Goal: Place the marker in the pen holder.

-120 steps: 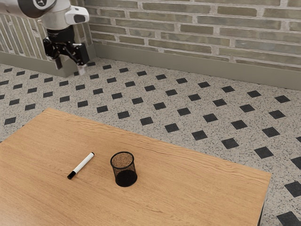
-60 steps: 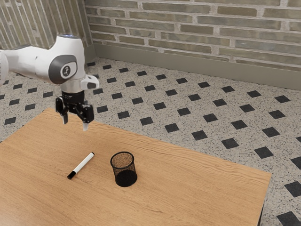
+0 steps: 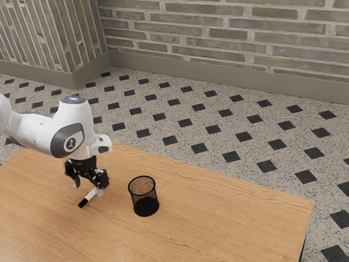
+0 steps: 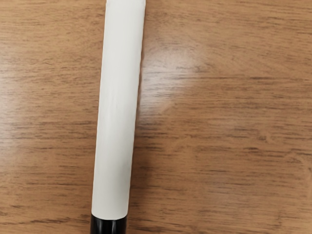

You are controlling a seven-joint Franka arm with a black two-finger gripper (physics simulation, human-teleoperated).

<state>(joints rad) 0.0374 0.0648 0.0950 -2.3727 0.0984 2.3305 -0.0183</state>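
The gripper (image 3: 88, 189) is held low over the table (image 3: 223, 218), pointed downward, with its two fingers spread well apart and nothing pinched between them. The marker (image 3: 91, 195) is found right under the gripper, laid flat on the wood. In the exterior view its white barrel is partly hidden by the finger on that view's right; whether it is touched by that finger cannot be told. The marker's black end (image 3: 82, 202) is seen poking out from beneath the gripper, toward the camera's side. In the wrist view, the white barrel and part of the black end are shown close under the hand, with wood grain seen on both sides.

Near the gripper, toward the exterior view's right, the black mesh pen holder (image 3: 145, 206) is stood upright, apart from the marker. Above the gripper, the white arm (image 3: 35, 132) is brought in from the exterior view's left. Farther out, beyond the table, a speckled floor (image 3: 182, 108) patterned with dark diamonds is bordered by a brick wall (image 3: 229, 35).
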